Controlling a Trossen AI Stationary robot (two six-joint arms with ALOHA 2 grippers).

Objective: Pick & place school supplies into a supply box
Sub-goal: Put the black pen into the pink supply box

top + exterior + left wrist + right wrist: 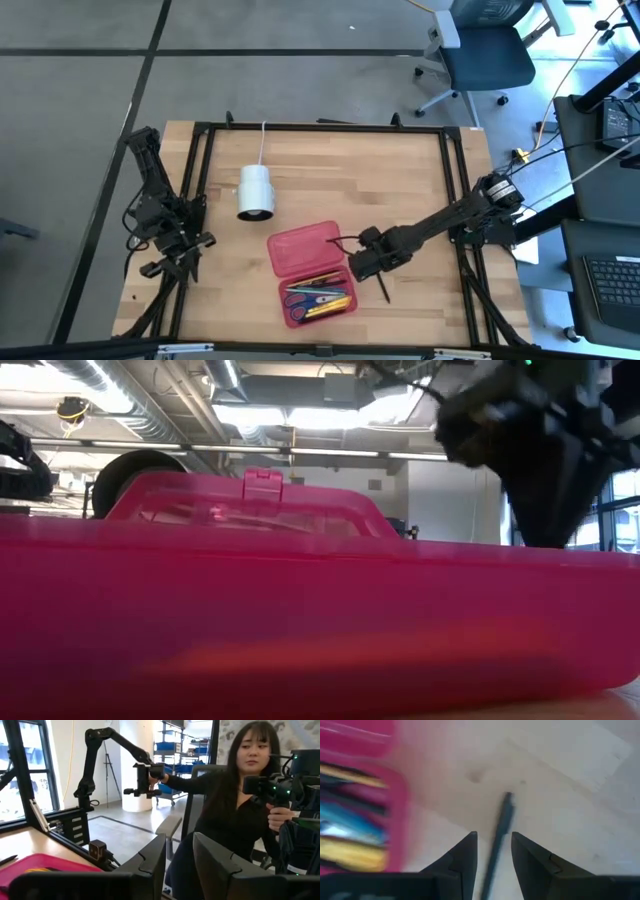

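The red supply box (305, 250) lies open mid-table, lid flat toward the far side. Its base (322, 298) holds yellow and green pencils and the blue-handled scissors (298, 304). One black pen (382, 288) lies flat on the wood, just right of the base. My right gripper (492, 837) hovers open over the pen (501, 822), a finger on either side, touching nothing. The box base (355, 795) shows beside it. My left gripper (179, 840) waits open at the table's left edge (185, 262). The low view is filled by the box wall (300, 620).
A white cylinder (255, 190) with a cord lies beyond the box toward the far-left. A black frame (460, 190) runs round the table. Bare wood (420, 300) lies right of the pen. A seated person (235, 815) holds control handles beyond the table.
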